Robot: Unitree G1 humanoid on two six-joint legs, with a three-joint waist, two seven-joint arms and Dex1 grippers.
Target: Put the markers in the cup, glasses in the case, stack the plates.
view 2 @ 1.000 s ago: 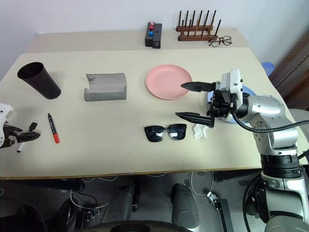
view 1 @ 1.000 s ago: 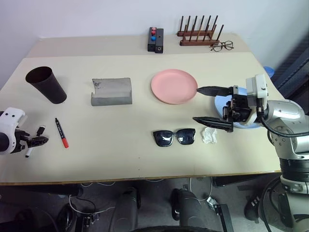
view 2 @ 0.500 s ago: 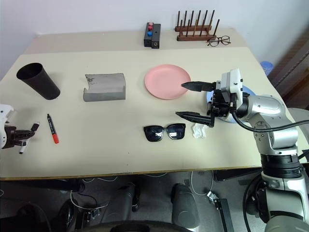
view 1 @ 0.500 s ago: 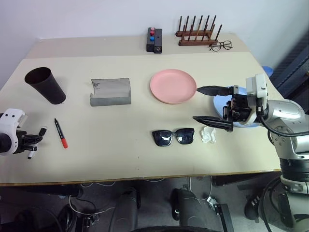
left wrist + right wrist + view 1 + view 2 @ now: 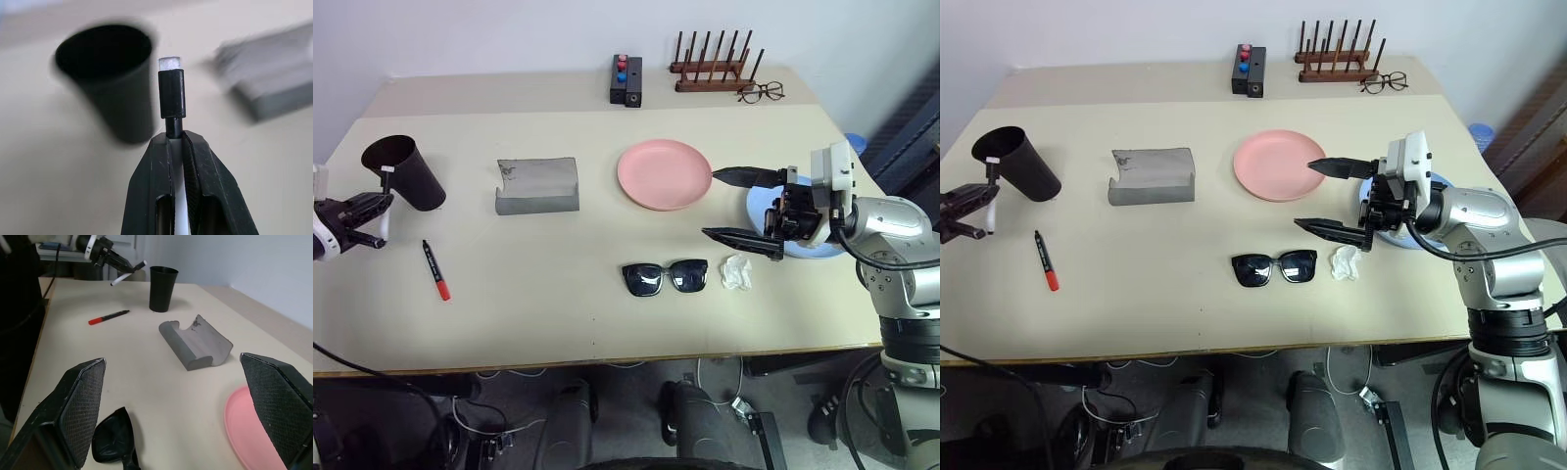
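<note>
Left gripper [image 5: 177, 147]: clenched on a white marker with black cap [image 5: 171, 98], just beside the cup [image 5: 406, 172] at far left of the counter [image 5: 558, 313].
Right gripper [image 5: 736, 204]: jaws wide apart, holding nothing, over the blue plate [image 5: 760, 201].
Red-ended marker [image 5: 435, 268]: lies loose, near side of cup.
Handling (judged): marker light, stiff, smooth; mid-barrel hold suits it. Cup light, may tip if nudged.

We see a plain test room, like a robot lab. A big cream table [image 5: 558, 284] stands against a bare white wall [image 5: 509, 34]. Loose cables [image 5: 499, 436] lie on the floor under it. A small black box with coloured buttons [image 5: 626, 80] sits at the back.
</note>
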